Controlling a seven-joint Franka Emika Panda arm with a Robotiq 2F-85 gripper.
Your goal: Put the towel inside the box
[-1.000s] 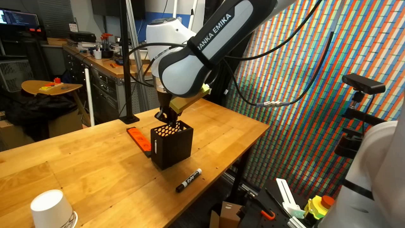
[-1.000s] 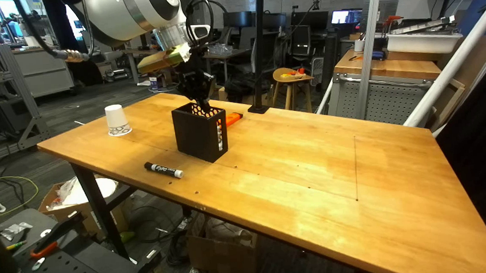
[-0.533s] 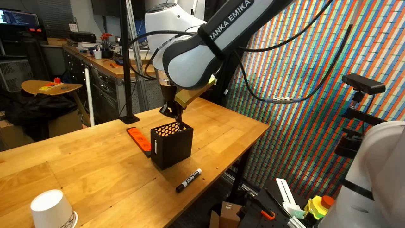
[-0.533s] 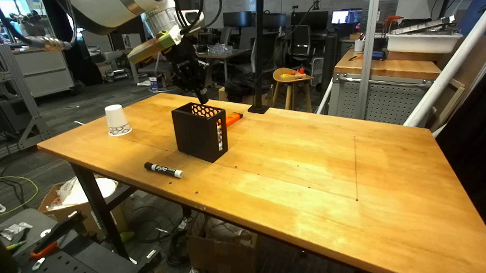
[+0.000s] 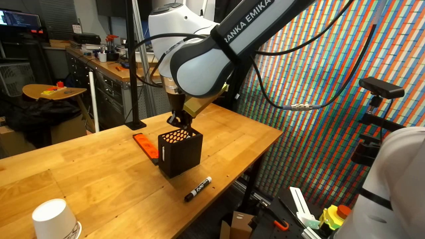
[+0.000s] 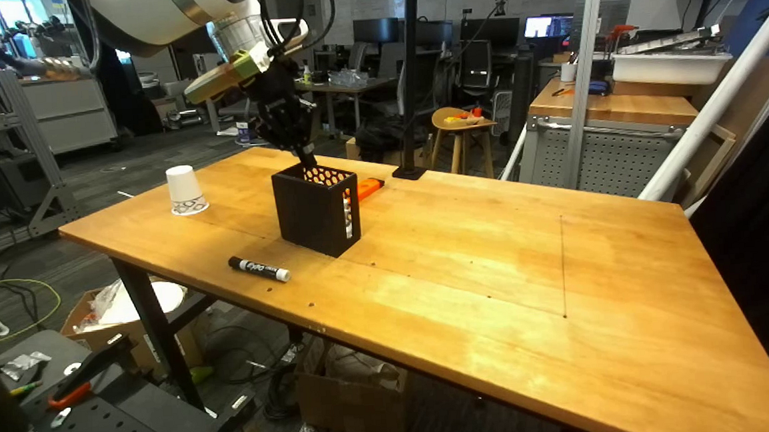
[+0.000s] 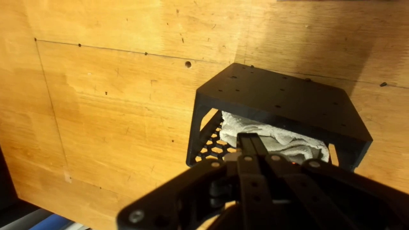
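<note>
A black open-topped box (image 5: 181, 156) stands upright on the wooden table; it also shows in an exterior view (image 6: 311, 210) and in the wrist view (image 7: 284, 95). The crumpled whitish-grey towel (image 7: 287, 139) lies inside the box, seen through its open top. A strip of it shows through the box's side slot (image 6: 349, 221). My gripper (image 7: 250, 139) has its fingers shut together with nothing visible between them. Its tips point down at the box's opening, over the towel (image 5: 190, 132), (image 6: 308, 160). Whether the tips touch the towel, I cannot tell.
A black-and-white marker (image 5: 198, 189) lies near the table edge beside the box. An orange-and-black flat tool (image 5: 146, 146) lies at the box's other side. An upside-down white paper cup (image 6: 186, 188) and a black post (image 6: 409, 74) stand on the table (image 6: 461, 271).
My gripper rose out of the box, shifted toward another end of the opening, and came down again to the rim. The box and the other objects have not moved.
</note>
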